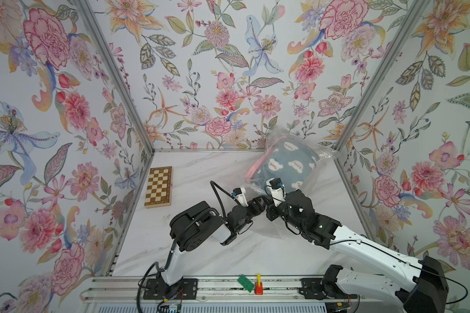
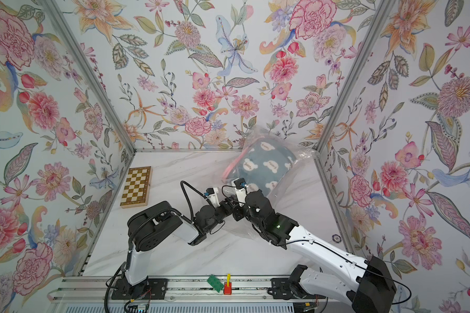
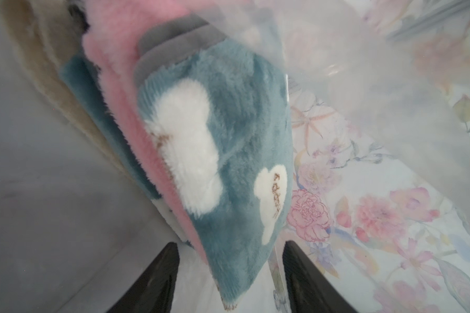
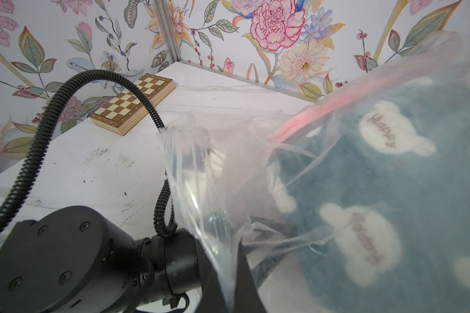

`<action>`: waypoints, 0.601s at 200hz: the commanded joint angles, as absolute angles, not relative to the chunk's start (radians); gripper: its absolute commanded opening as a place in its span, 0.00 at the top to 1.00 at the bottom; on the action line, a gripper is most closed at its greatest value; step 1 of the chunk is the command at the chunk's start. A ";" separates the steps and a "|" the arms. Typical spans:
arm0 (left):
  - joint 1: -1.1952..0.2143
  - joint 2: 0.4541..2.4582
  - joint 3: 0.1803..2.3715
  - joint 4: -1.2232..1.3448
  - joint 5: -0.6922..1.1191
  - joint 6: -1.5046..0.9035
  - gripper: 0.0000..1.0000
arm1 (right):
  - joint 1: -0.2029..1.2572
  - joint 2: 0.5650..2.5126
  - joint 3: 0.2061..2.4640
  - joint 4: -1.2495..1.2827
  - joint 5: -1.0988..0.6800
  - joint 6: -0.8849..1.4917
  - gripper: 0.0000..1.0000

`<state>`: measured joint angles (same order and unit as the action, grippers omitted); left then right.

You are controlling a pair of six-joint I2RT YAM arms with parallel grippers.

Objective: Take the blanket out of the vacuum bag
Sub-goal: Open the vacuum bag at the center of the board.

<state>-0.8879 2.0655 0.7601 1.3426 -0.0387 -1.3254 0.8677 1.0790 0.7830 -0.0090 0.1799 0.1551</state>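
The blanket point(image 1: 285, 165), blue with white "Happy" patches and a pink layer, sits inside the bag point(image 1: 326, 155) at the far right corner of the table point(image 1: 201, 168). Its near corner lies between the fingers of the left pincer point(image 3: 229, 244), which stand apart inside the bag's mouth. Just beside it, the right pincer point(image 4: 228, 287) is clamped on the bag's loose film, which drapes over the left wrist. A chessboard point(image 1: 158, 187) lies well apart, by the left wall.
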 commanded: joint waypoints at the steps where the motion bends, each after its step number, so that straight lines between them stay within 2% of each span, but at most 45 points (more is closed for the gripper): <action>1: -0.875 2.094 0.808 1.319 -0.008 -1.328 0.36 | 0.867 1.072 0.776 0.041 0.144 0.175 1.00; 78: -0.864 2.144 0.895 1.293 0.019 -1.337 0.38 | 0.865 1.072 0.766 0.041 0.149 0.179 1.00; 120: -0.867 2.095 0.888 1.310 0.036 -1.314 0.44 | 0.864 1.074 0.765 0.043 0.150 0.179 1.00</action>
<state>-0.8742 2.1227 0.8738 1.3018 -0.0029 -1.3361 0.8673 1.0790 0.7712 -0.0013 0.1745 0.1658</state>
